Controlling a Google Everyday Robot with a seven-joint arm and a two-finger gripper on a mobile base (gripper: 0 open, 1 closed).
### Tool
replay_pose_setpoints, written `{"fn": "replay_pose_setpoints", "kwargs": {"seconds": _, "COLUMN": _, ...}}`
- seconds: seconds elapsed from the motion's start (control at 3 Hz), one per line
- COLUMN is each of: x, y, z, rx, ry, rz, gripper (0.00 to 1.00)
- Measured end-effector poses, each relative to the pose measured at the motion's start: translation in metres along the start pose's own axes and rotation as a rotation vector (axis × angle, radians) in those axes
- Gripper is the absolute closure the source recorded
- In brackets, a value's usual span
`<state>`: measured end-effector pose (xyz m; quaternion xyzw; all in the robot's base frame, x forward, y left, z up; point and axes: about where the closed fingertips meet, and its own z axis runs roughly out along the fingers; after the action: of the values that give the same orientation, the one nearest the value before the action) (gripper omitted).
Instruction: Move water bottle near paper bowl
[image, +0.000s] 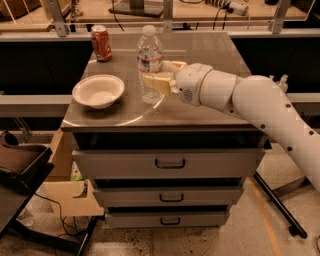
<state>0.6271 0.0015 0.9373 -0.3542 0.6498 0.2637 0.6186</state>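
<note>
The claw (156, 74) clasps the upright water bottle (150, 50) near the paper bowl (98, 91) atop the drawer cabinet (210, 52).

Bottle (150, 52), seemingly in hand (158, 73), beside bowl (98, 91)

Robotics laboratory or workshop. A steel-topped cabinet (200, 112) with three handled drawers serves as the work surface. Behind it runs a metal-framed bench (165, 22) strewn with cables (220, 10), and a loose cord (52, 207) trails over the speckled floor (240, 235). A white robot arm (260, 100) reaches in from the right, its gripper (155, 73) clasping a water bottle (149, 50) at mid-cabinet.
</note>
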Motion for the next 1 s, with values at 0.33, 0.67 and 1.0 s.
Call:
{"fn": "replay_pose_setpoints", "kwargs": {"seconds": 0.33, "x": 0.0263, "y": 0.0079, "z": 0.0053, "rx": 0.008, "ry": -0.01, "rz": 0.011, "gripper": 1.0}}
{"fn": "replay_pose_setpoints", "kwargs": {"seconds": 0.67, "x": 0.0324, "y": 0.0105, "z": 0.0052, "rx": 0.013, "ry": -0.015, "rz": 0.017, "gripper": 1.0}}
{"fn": "replay_pose_setpoints", "kwargs": {"seconds": 1.0, "x": 0.0319, "y": 0.012, "z": 0.0065, "rx": 0.01, "ry": -0.015, "rz": 0.017, "gripper": 0.83}}
